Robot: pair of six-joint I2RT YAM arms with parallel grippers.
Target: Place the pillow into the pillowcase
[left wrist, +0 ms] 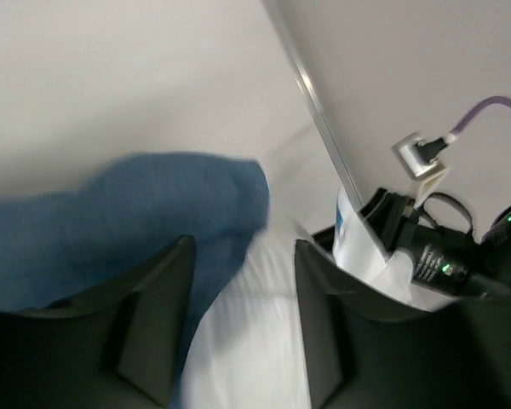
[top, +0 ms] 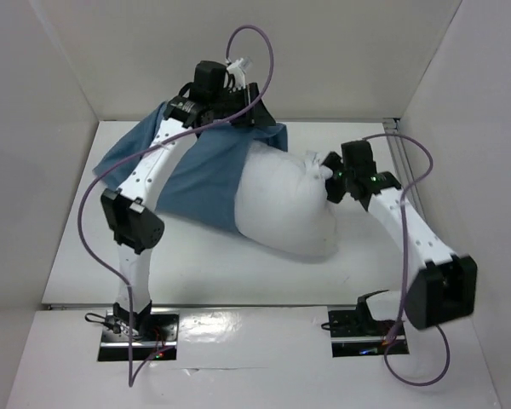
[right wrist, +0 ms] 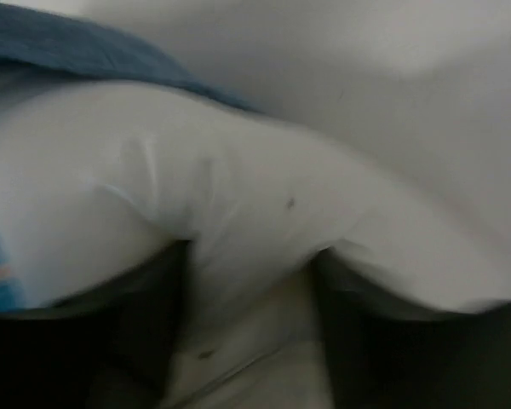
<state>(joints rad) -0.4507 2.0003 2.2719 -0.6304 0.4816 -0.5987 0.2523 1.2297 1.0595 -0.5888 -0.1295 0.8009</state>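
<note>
The dusty-blue pillowcase [top: 200, 175] lies wrinkled at the back left of the table. The white pillow [top: 281, 200] sits partly inside it, and its right half sticks out bare. My left gripper [top: 251, 109] hovers over the pillowcase's far edge. In the left wrist view its jaws [left wrist: 244, 247] stand open above blue pillowcase [left wrist: 128, 213] and white pillow [left wrist: 247, 341], holding nothing. My right gripper [top: 328, 176] is at the pillow's right end. Seen from the right wrist, it [right wrist: 254, 256] is open, with pillow [right wrist: 238, 170] cloth bulging between its fingers and pillowcase [right wrist: 68, 47] behind.
White walls close in the table at the left, back and right. A metal rail [top: 400, 158] runs along the right wall. Purple cables [top: 268, 51] loop above both arms. The right arm's wrist [left wrist: 434, 256] shows in the left wrist view.
</note>
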